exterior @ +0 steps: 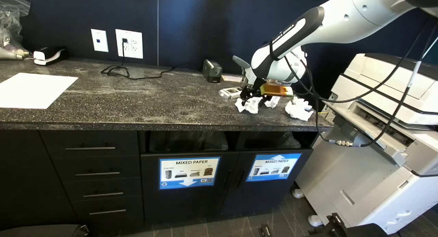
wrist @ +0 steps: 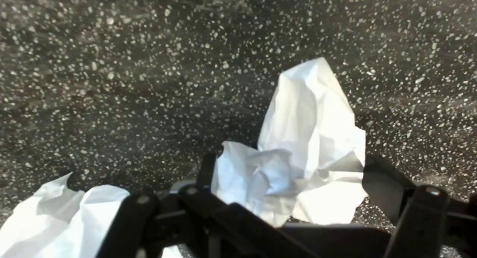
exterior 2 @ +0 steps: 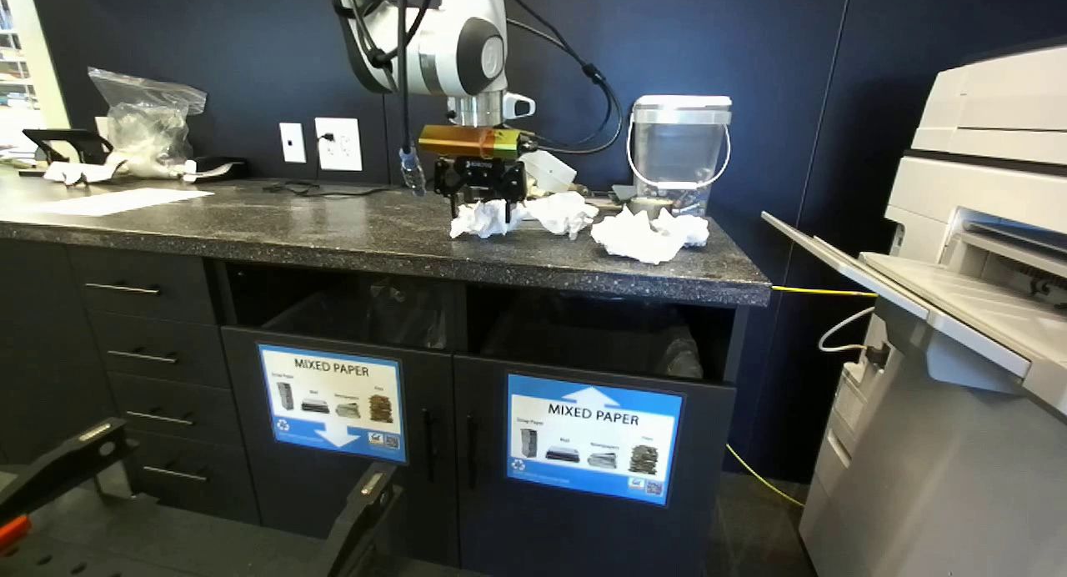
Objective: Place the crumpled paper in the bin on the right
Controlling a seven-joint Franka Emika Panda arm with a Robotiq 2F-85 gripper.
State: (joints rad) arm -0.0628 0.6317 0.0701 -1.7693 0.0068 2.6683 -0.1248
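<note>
A white crumpled paper (wrist: 309, 138) lies on the dark speckled counter, between the jaws of my gripper (wrist: 292, 176). Both black fingers stand wide apart, one at each side of the paper; its edges come very close to them, and I cannot tell whether they touch. In both exterior views the gripper (exterior 2: 482, 215) is low over the counter around this paper (exterior: 252, 106). More crumpled paper (exterior 2: 563, 213) lies beside it, with further white crumples (exterior 2: 646, 235) toward the counter's end. Below the counter is the bin on the right (exterior 2: 583, 331), a dark slot above a blue-and-white label (exterior 2: 595, 439).
A similar slot (exterior 2: 367, 306) with its own label is left of the bin. The counter edge (exterior 2: 600, 277) overhangs both. Behind the papers stand a translucent bucket (exterior 2: 679, 152) and a small dark device (exterior: 212, 71). A large printer (exterior: 376, 127) is beyond the counter's end.
</note>
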